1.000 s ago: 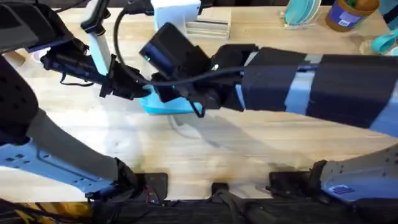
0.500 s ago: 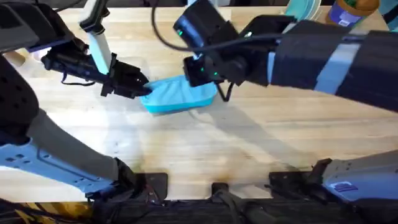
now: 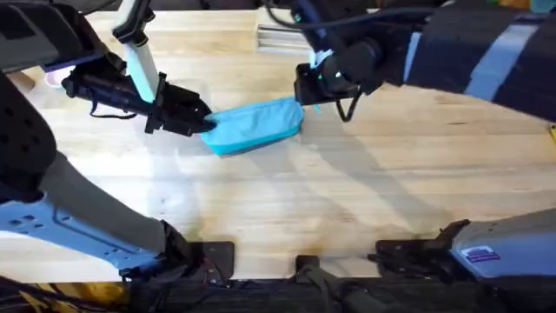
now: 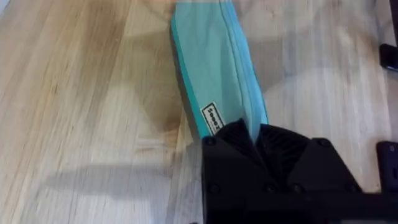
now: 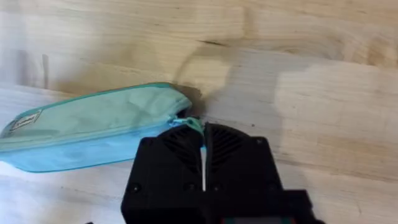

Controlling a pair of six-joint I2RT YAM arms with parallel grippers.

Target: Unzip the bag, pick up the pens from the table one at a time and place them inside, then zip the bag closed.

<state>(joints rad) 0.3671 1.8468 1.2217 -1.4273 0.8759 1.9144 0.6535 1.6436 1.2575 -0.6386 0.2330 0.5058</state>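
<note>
While the left gripper (image 3: 201,123) stays clamped on the near end of the bag (image 3: 256,126), the right gripper (image 3: 306,89) has swung out from over the pouch to its far end within the last second, so the whole teal length now lies in plain sight on the desk (image 3: 347,200). From the right wrist, the fingers are closed tight with a thin teal strip pinched between them, which looks like the zipper pull (image 5: 194,126) at the corner of the bag. From the left wrist, the black fingers are shut on the end of the pouch just past its small label (image 4: 213,118). The zipper line appears closed along the visible length, and no pens are visible on the wood around it. My reading is that the filling is done and the closing stroke has just reached its end, with one arm anchoring and the other having drawn the pull across. What remains is likely only letting go at both ends.
</note>
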